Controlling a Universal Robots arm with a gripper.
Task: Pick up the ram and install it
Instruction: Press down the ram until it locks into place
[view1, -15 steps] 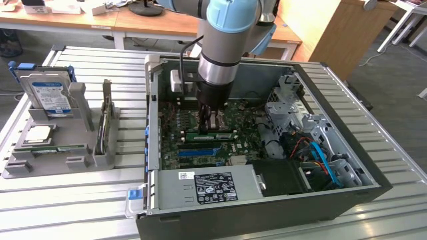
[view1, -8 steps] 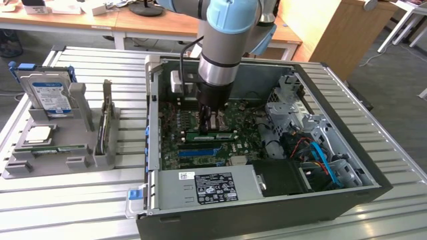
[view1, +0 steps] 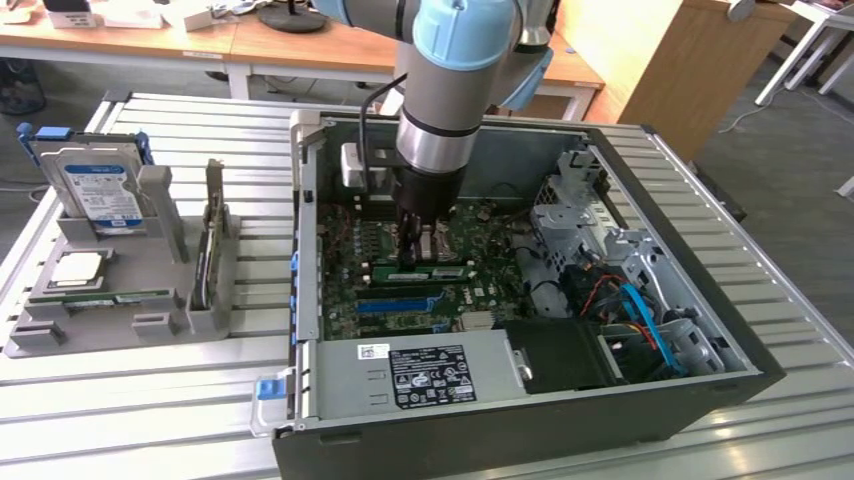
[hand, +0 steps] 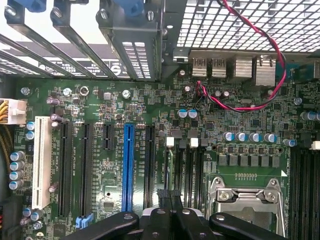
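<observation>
The ram, a narrow green stick with a pale label, lies along the memory slots on the motherboard inside the open computer case. My gripper hangs straight above it, reaching down into the case. In the wrist view the black fingertips are pressed together, and my gripper is shut with nothing visible between them. It sits over the black memory slots, which have white end clips, beside the processor socket. Whether the tips touch the ram is hidden.
A grey tray at the exterior view's left holds a hard drive, a silver processor, a dark expansion card and another thin green stick. The case walls, drive cage, cables and power supply surround the gripper.
</observation>
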